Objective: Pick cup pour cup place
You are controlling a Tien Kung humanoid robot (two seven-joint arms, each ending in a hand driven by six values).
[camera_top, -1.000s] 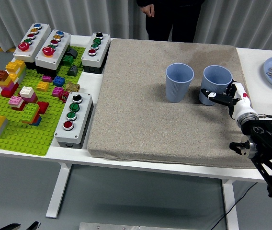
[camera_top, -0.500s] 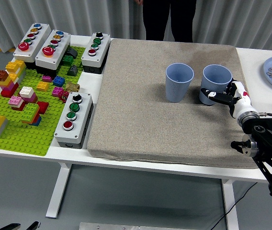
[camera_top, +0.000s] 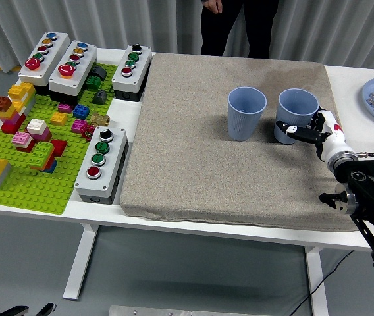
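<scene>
**Hand at the right cup**

Two pale blue plastic cups stood upright on the grey-brown fabric mat (camera_top: pixel 193 158): the right cup (camera_top: pixel 297 113) near the mat's right edge, the left cup (camera_top: pixel 246 112) just beside it. The robot's black-and-white right hand (camera_top: pixel 313 133) reached in low, its fingers (camera_top: pixel 294 130) curled against the right cup's base. A person in dark clothes (camera_top: pixel 238 26) stood behind the white table (camera_top: pixel 131 108).

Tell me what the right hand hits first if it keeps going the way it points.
The right hand points left, already against the right blue cup; beyond it, likely the left blue cup.
</scene>
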